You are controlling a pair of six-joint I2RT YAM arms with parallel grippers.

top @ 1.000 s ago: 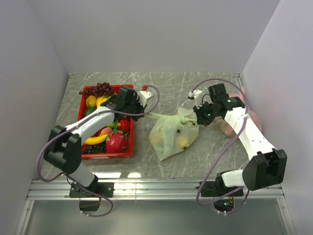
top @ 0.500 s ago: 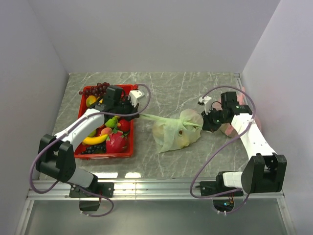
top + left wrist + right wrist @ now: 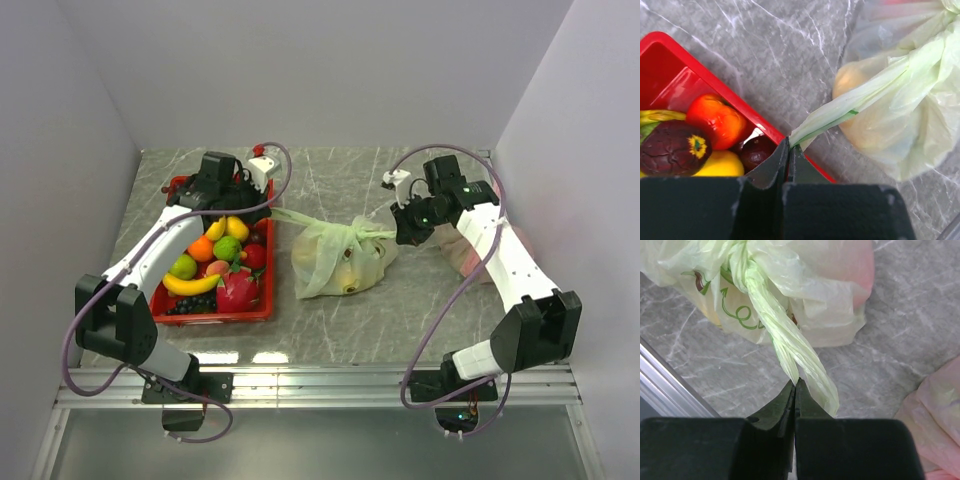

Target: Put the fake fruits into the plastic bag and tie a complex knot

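Note:
The pale-green plastic bag [image 3: 335, 262] lies mid-table with fruits inside. Its two handles are twisted into a knot [image 3: 355, 233] on top, also seen in the right wrist view [image 3: 740, 255]. My left gripper [image 3: 262, 207] is shut on the left handle end [image 3: 840, 107], pulled taut over the corner of the red basket. My right gripper [image 3: 398, 229] is shut on the right handle end [image 3: 790, 345]. More fake fruits [image 3: 215, 255] lie in the red basket [image 3: 215, 317]: banana, orange, lime, dragon fruit, grapes.
A pink bag [image 3: 475, 255] lies at the right under my right arm and shows in the right wrist view [image 3: 940, 425]. Purple grapes [image 3: 180, 185] hang over the basket's far rim. White walls stand on three sides.
The left gripper moved back and left with its handle end. The right gripper moved left and back. The bag shifted left and the knot drew tighter.

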